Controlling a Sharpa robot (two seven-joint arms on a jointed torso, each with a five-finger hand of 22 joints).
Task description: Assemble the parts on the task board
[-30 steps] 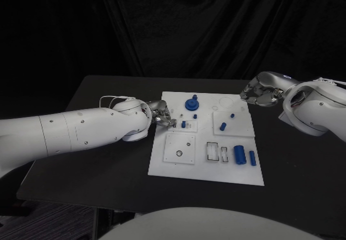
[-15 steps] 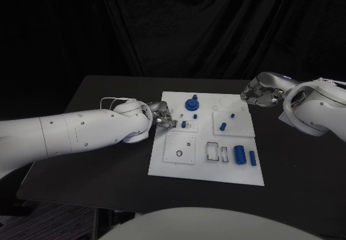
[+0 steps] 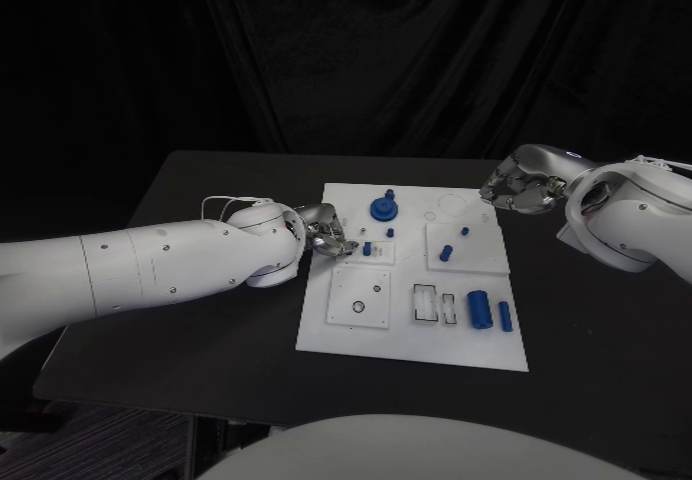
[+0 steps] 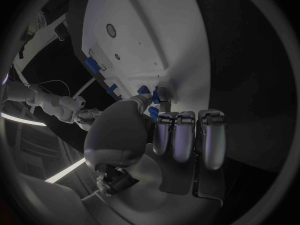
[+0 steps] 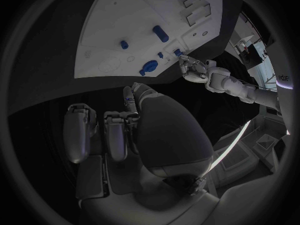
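On the black tabletop point(image 3: 202, 330) lies the white task board point(image 3: 411, 345), and everything else sits relative to it. At the board's left edge the left hand point(image 3: 323, 232) reaches over the rim beside a small blue peg point(image 3: 368, 248); its fingers point(image 4: 178, 135) lie side by side, pointing at that peg, and whether they pinch anything cannot be told. Off the board's far right corner the right hand point(image 3: 519, 187) hovers with fingers curled inward, nothing visible in them. On the board stand a blue knob point(image 3: 384, 208) near its far edge, a short blue pin point(image 3: 446, 252) toward its right side, and two blue cylinders point(image 3: 479, 308) lying near its near right corner.
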